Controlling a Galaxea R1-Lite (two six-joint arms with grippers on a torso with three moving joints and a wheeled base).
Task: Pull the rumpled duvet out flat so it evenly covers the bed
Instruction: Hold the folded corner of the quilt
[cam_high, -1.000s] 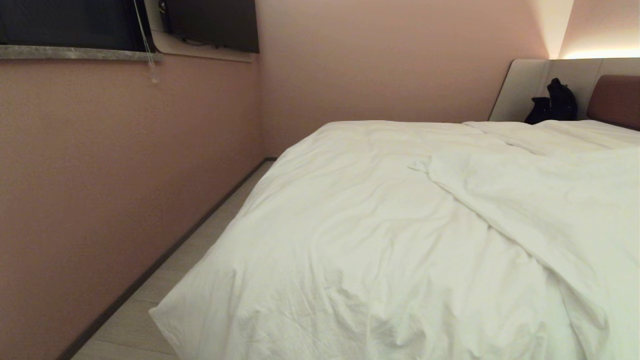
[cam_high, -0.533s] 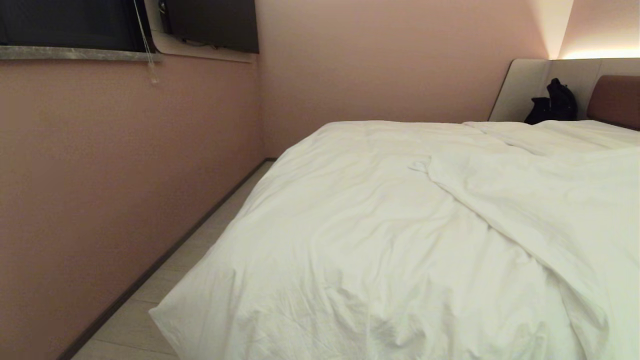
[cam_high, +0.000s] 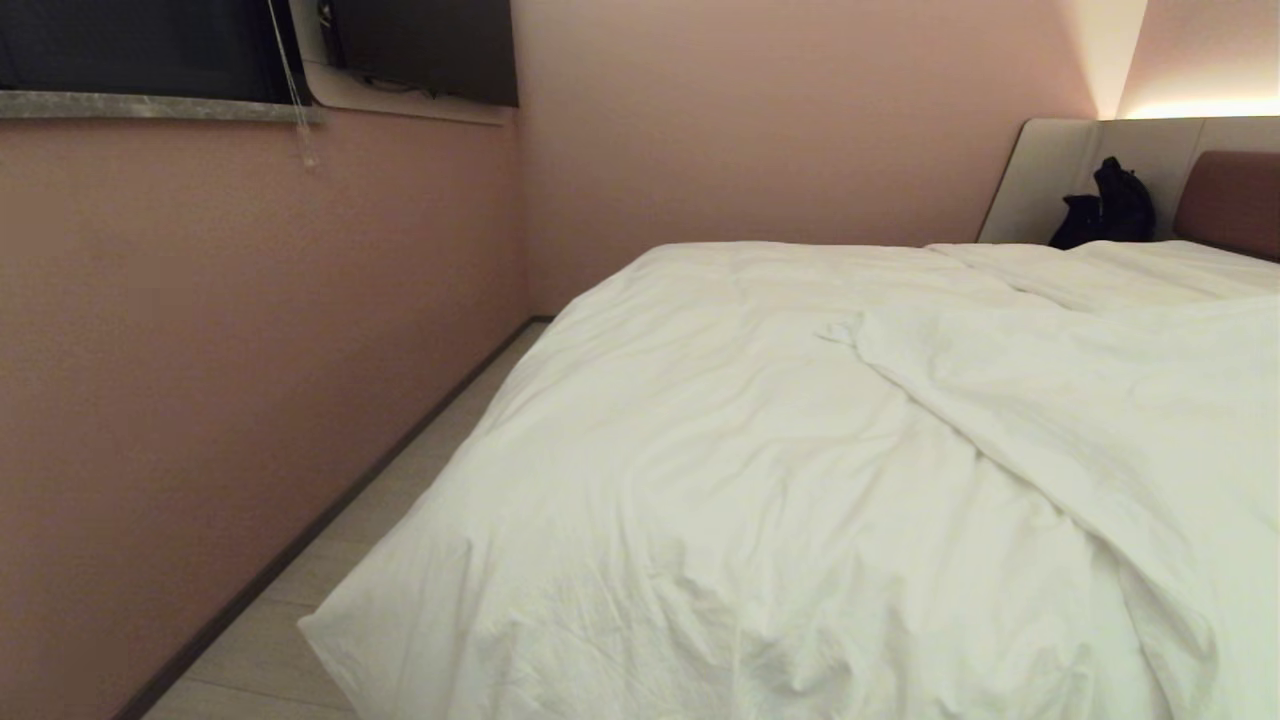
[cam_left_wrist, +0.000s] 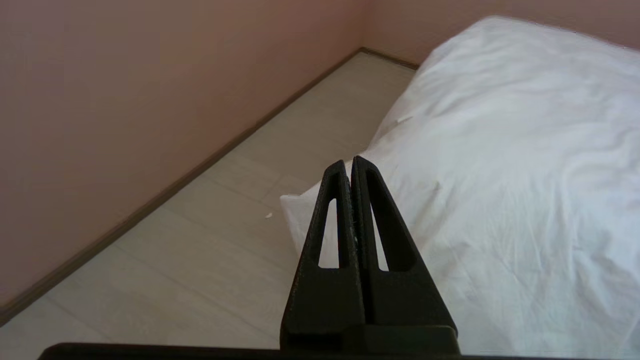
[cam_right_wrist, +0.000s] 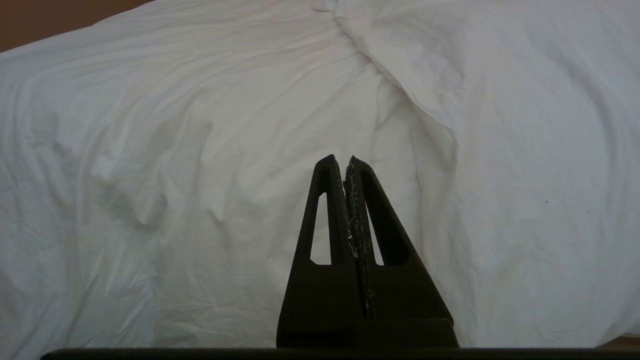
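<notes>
While the duvet (cam_high: 760, 480) lies creased, one flap folded across it, left gripper (cam_left_wrist: 351, 165) and right gripper (cam_right_wrist: 344, 162) pressed together, holding nothing.

A bedroom: duvet-covered bed (cam_high: 1225, 200), pink walls (cam_high: 250, 330).

Dim, warm room light. A glowing strip above the headboard (cam_high: 1228, 200) brightens the far right corner. The duvet (cam_high: 800, 480) shows soft crease shadows. Wrist views look cooler and darker; pictures are slightly soft.
</notes>
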